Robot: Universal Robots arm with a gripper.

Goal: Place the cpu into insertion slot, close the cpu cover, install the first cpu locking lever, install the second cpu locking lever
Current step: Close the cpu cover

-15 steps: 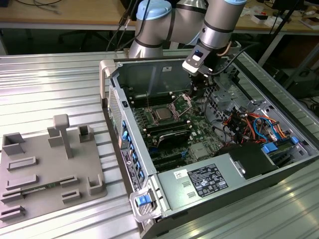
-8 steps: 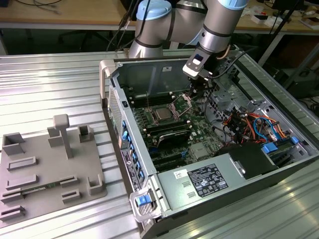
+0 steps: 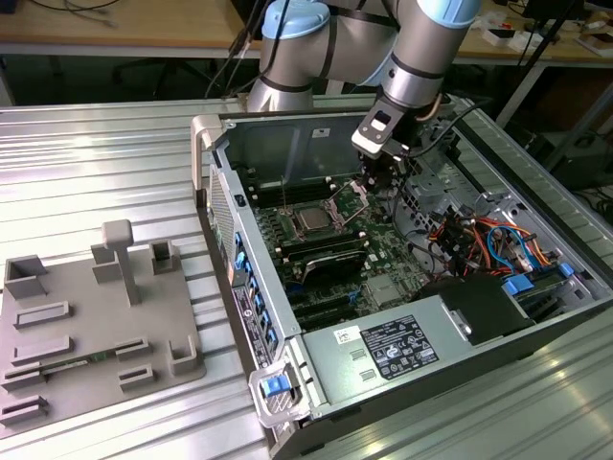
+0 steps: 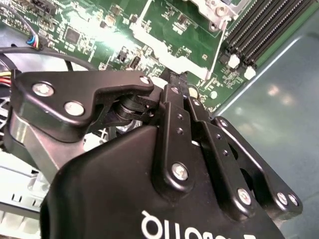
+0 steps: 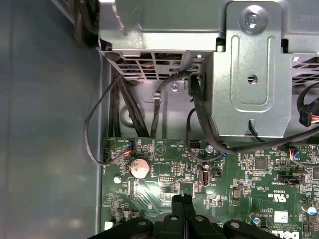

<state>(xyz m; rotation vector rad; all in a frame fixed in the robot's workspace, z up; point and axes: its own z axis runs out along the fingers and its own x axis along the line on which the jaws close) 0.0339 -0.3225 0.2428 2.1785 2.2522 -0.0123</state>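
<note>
Green board [image 5: 164, 167] beneath pinched claw [image 5: 183, 199]; exterior view shows cpu [image 3: 311, 221] seated.

A silver arm [image 3: 335, 43] with pale blue joint caps comes in from the far side of the exterior view and bends at a joint. Its wrist [image 3: 414, 81] slants down toward the exterior view's left and carries a black gripper [image 3: 383, 172] that points downward. In the second wrist view, bolted black linkages [image 4: 179, 149] fold inward. In the first wrist view, the two fingers [image 5: 175, 204] press together at the tips with no gap.
</note>
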